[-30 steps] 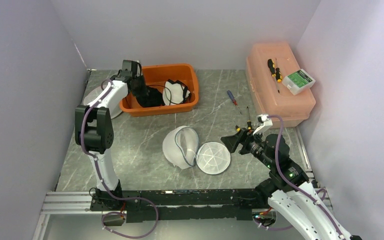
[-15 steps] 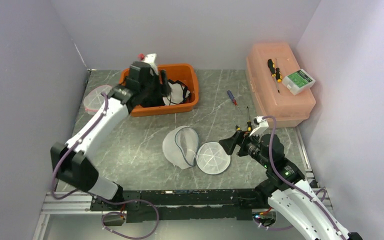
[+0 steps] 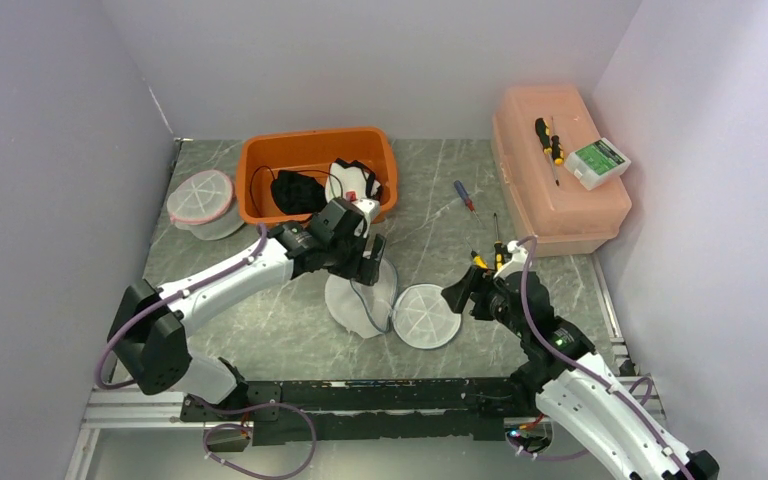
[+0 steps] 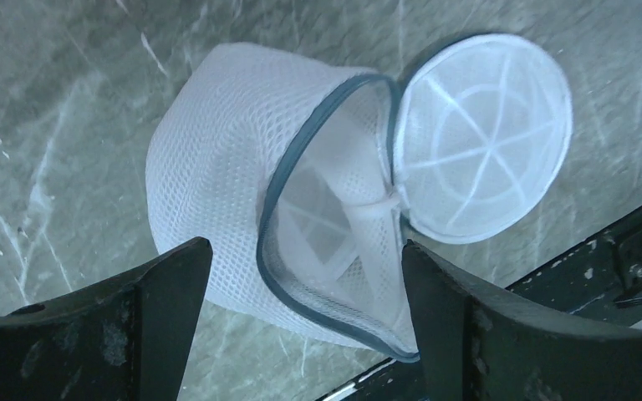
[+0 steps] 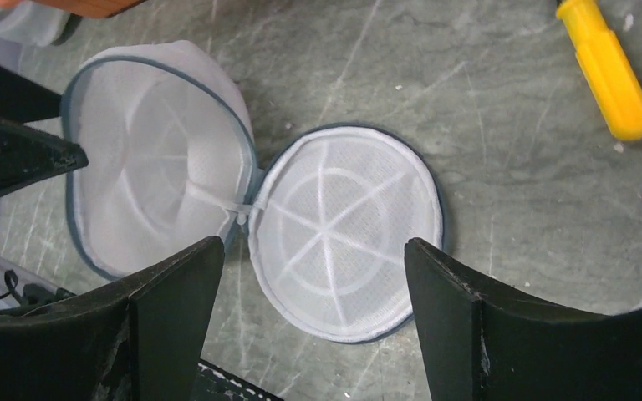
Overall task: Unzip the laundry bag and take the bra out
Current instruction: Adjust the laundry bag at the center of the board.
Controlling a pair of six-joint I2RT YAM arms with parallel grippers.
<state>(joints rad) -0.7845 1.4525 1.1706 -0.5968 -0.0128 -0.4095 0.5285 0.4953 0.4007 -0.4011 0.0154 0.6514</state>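
Left gripper (image 4: 303, 247) swung from bin (image 3: 260, 160) to laundry bag (image 4: 209, 150), box (image 3: 596, 160) label seemingly unreadable

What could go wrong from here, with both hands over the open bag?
1. The left hand and right hand, both open, hover over the same laundry bag and its flipped-out lid; the arms could clash if both descend.
2. The mesh bag lies loose on its side; a finger could snag it and drag it.
3. A yellow-handled screwdriver lies near the right hand and might get knocked.
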